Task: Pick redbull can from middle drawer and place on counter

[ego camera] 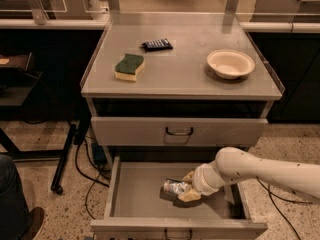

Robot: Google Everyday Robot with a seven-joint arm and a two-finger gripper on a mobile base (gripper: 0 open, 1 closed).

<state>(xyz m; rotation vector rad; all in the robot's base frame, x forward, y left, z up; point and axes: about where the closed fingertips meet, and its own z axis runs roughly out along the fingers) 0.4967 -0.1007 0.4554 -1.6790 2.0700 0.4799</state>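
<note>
The redbull can (pixel 173 188) is a small shiny silver can held on its side above the floor of the open middle drawer (pixel 135 194). My gripper (pixel 187 187) reaches into the drawer from the right on a white arm, and its yellowish fingers (pixel 190 195) sit on either side of the can's right end, closed on it. The can is held up off the drawer floor. The counter (pixel 185 69) is the grey cabinet top above, with a low rim.
On the counter lie a green-and-yellow sponge (pixel 129 66), a flat dark blue packet (pixel 156 44) and a cream bowl (pixel 230 63). The upper drawer (pixel 178 131) is shut. Cables and a dark stand leg (pixel 65 159) are at the left on the floor.
</note>
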